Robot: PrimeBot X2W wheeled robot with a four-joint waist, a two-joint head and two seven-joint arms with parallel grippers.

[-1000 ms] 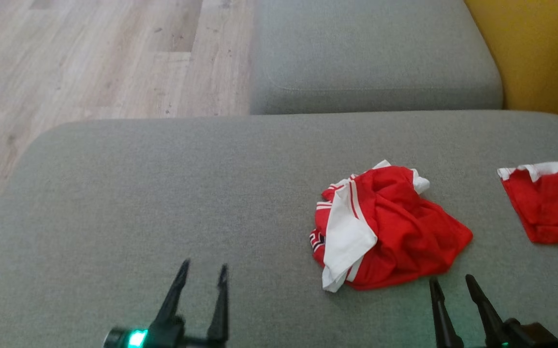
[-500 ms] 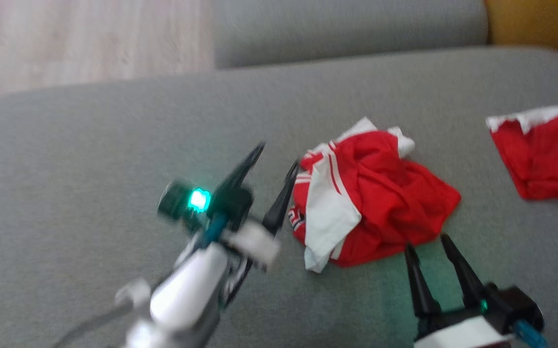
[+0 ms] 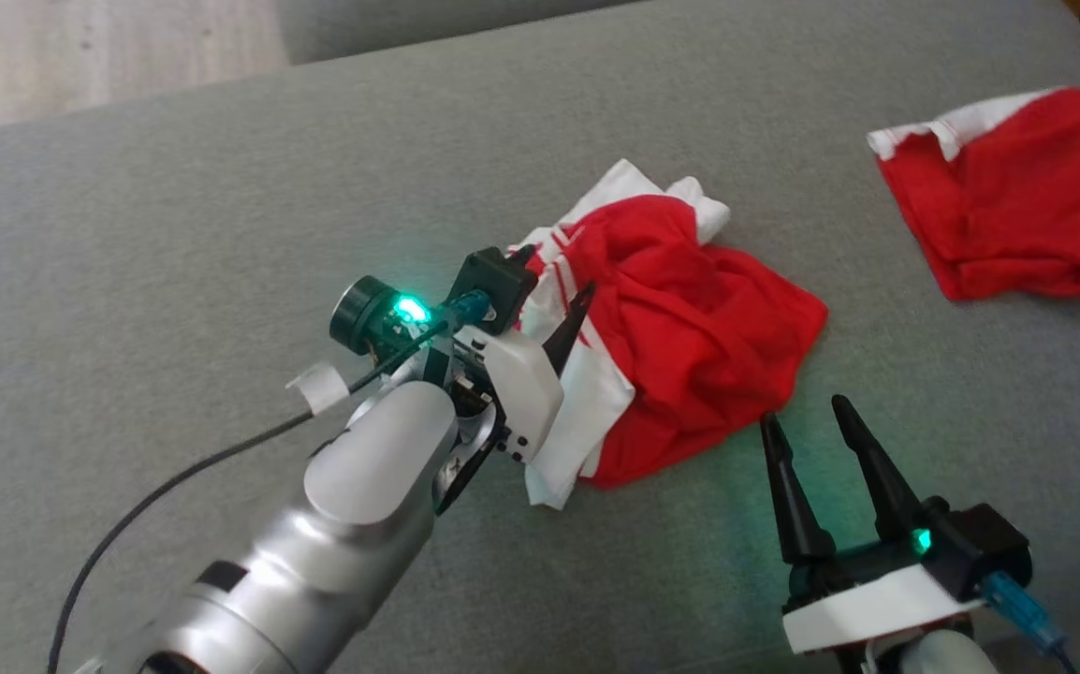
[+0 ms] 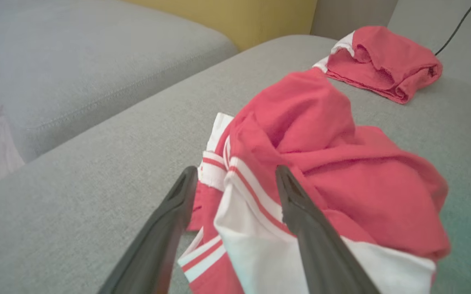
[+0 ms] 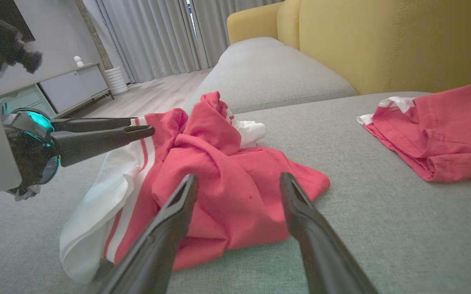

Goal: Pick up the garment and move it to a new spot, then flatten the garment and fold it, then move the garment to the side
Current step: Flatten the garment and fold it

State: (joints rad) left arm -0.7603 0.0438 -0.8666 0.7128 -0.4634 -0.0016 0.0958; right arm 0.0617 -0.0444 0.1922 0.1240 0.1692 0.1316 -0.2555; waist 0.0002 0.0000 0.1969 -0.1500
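Observation:
The garment (image 3: 690, 318) is a crumpled red heap with white striped panels, lying on the grey sofa cushion (image 3: 175, 234). My left gripper (image 3: 554, 281) is open, its two fingers astride the garment's white striped left edge; in the left wrist view the gripper (image 4: 235, 169) has striped cloth (image 4: 256, 192) between its fingers. My right gripper (image 3: 804, 414) is open, just short of the garment's near right edge, with nothing between its fingers. In the right wrist view that gripper (image 5: 238, 176) points at the red heap (image 5: 211, 134), and the left gripper (image 5: 143, 124) comes in from the left.
A second red and white garment (image 3: 999, 187) lies apart at the far right of the cushion. Another grey cushion (image 5: 268, 69) and a yellow backrest (image 5: 382, 41) stand beyond. Wooden floor (image 3: 81, 47) lies past the far left edge. A black cable (image 3: 175, 477) trails from my left arm.
The head camera has tilted down and closer. My left arm has swung forward and right from the near edge to the garment's left side. The right gripper has edged up towards the garment.

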